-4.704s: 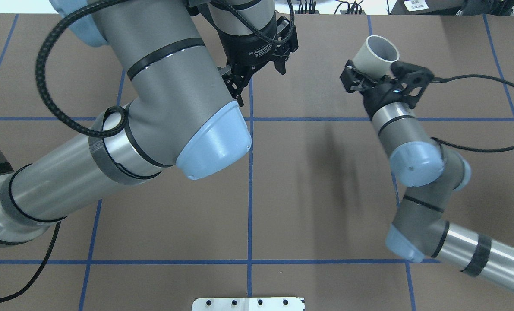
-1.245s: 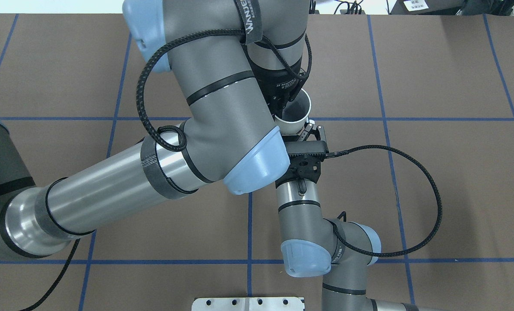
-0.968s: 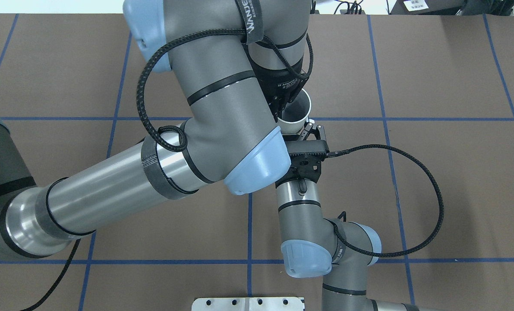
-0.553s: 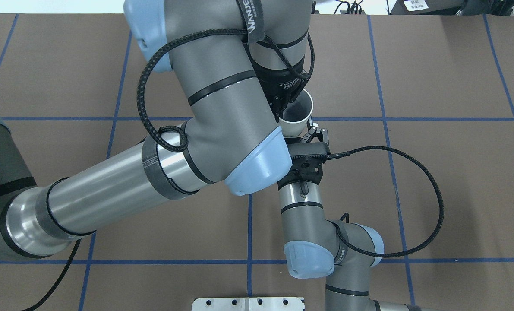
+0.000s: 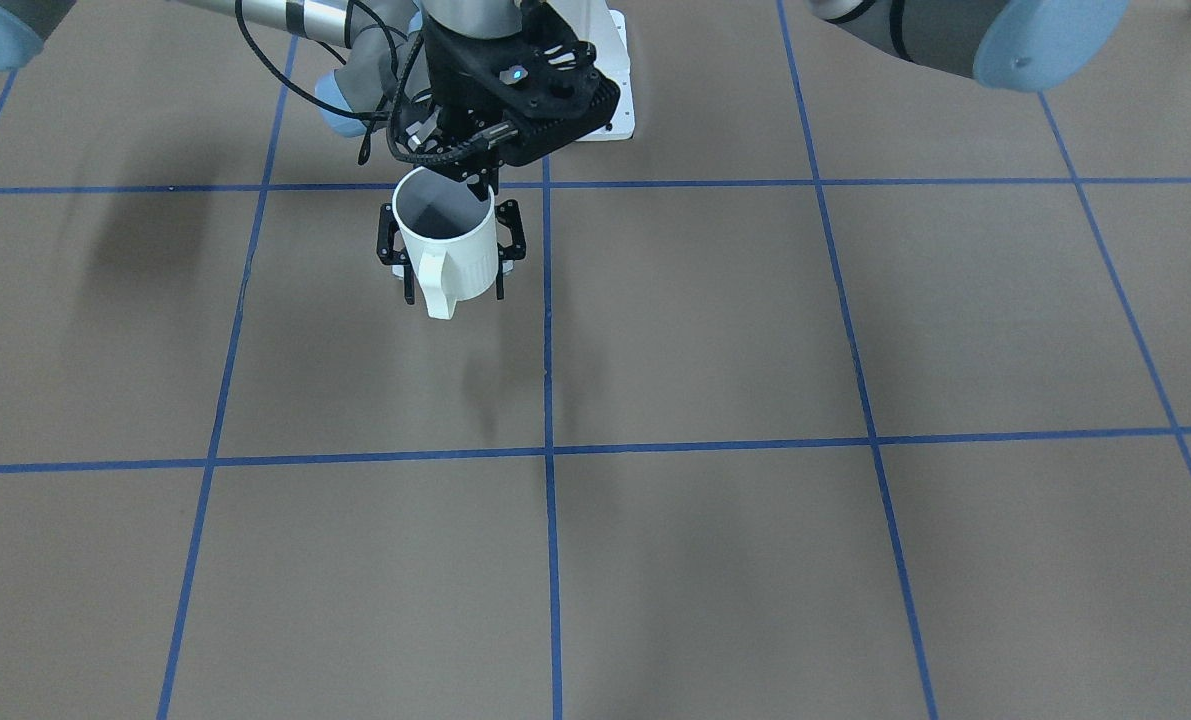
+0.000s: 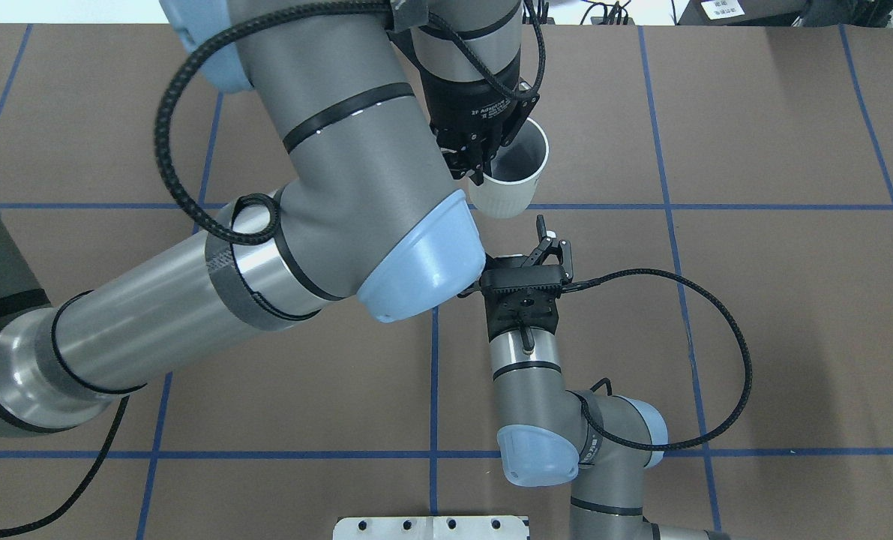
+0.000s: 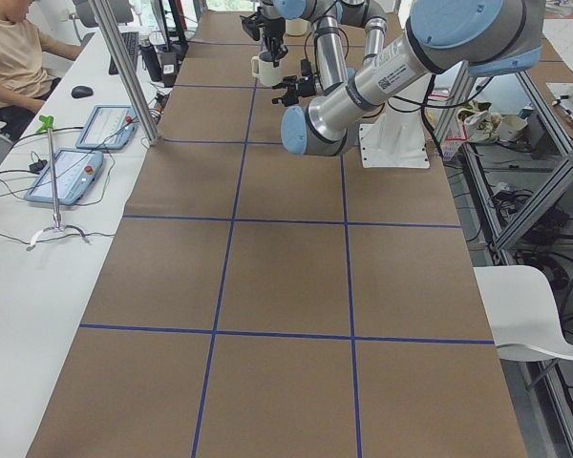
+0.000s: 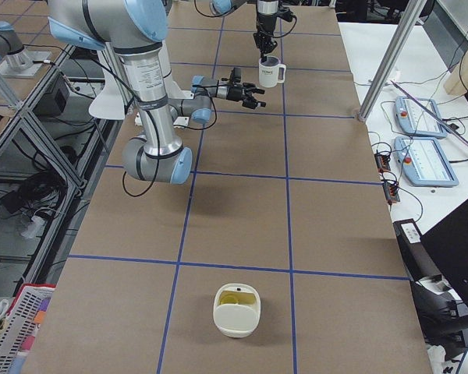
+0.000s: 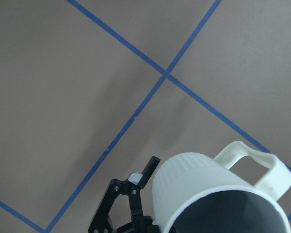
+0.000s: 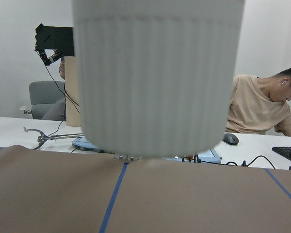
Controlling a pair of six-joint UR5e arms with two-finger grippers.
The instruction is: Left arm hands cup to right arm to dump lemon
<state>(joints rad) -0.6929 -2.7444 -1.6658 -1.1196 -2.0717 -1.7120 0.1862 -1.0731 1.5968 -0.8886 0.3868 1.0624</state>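
The desk (image 5: 715,330) has a brown cover, divided into big squares by blue tape lines (image 5: 547,400). The robot's white base plate (image 6: 476,531) sits on it at one edge. Well apart from this plate, toward the desk's end on the robot's right, a small white container (image 8: 235,324) lies inside one square and touches no line.

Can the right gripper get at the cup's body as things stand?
Probably yes: the right gripper is open just short of the cup, whose lower wall is bare; the left gripper pinches only the rim from above.
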